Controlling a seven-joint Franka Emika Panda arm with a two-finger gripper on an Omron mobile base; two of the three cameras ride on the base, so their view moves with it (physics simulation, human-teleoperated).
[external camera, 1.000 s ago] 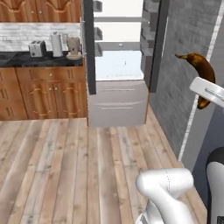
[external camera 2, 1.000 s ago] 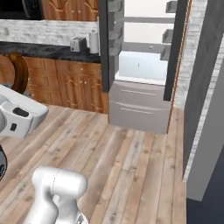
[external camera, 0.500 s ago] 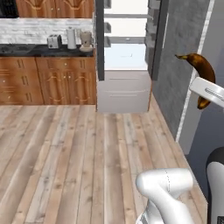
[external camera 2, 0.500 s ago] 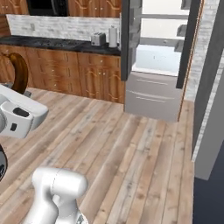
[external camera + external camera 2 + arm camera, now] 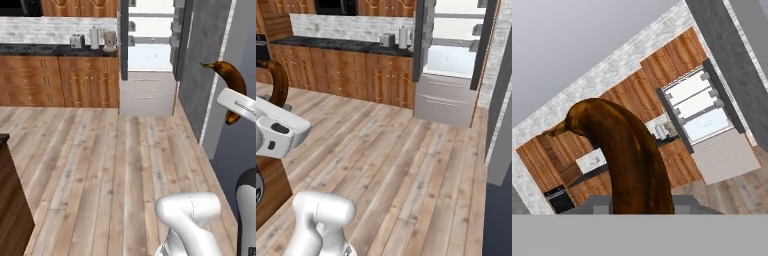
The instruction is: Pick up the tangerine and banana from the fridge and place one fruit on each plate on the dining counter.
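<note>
- Currently we are carrying the banana [image 5: 229,82] away from the fridge [image 5: 150,55], and the tool [image 5: 637,207] is pinching it near its lower end; in the hand view the dark fruit is rising from bottom centre towards the upper left.
- In the left base view the banana is sitting at the right edge, above the white hand; in the right base view it [image 5: 278,82] is showing at the left edge.
- The fridge is standing open at top centre of the left base view, its pale drawer [image 5: 148,57] in sight.
- To do this step well, we are judging that the grip should stay firm and the hand steady while the base is turning, since a long curved fruit held near one end could swing or slip.
- We are also judging that the turn should go on until the dining table comes into view; a dark slab [image 5: 12,200] is appearing at the lower left.
- Compared with a second ago, the whole scene is shifting right in both base views: the camera is moving, while the banana is keeping its place in the frame.
</note>
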